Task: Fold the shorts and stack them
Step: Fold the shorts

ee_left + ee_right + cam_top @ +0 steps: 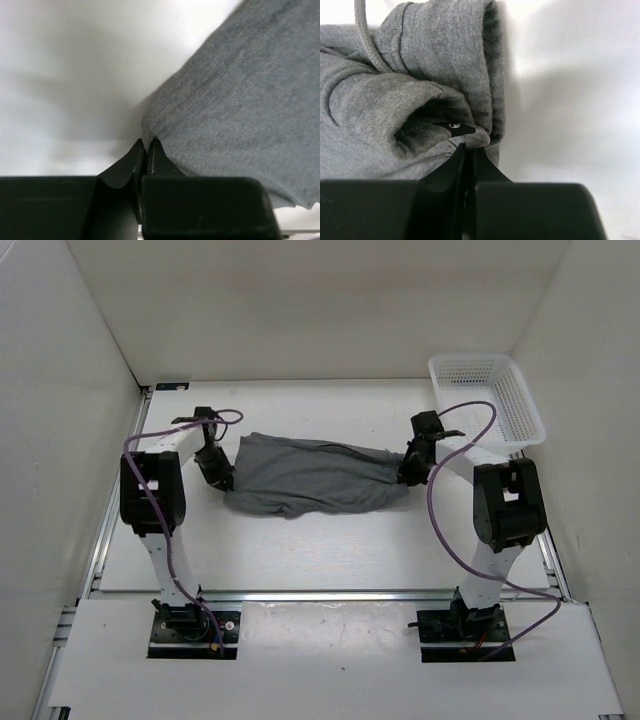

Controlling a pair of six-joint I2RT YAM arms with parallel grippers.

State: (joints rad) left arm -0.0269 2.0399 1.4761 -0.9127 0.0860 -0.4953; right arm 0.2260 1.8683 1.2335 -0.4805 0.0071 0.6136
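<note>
The grey shorts point(310, 477) lie stretched between both grippers on the middle of the white table. My left gripper point(218, 472) is shut on the shorts' left edge; in the left wrist view the jaws point(146, 145) pinch a fabric corner point(240, 100). My right gripper point(410, 470) is shut on the right end; in the right wrist view the jaws point(468, 147) grip the bunched waistband point(420, 95), with a drawcord point(365, 40) and a small black label point(455, 128) showing.
A white mesh basket point(490, 400) stands at the back right corner, close behind the right arm. White walls enclose the table on three sides. Purple cables loop off both arms.
</note>
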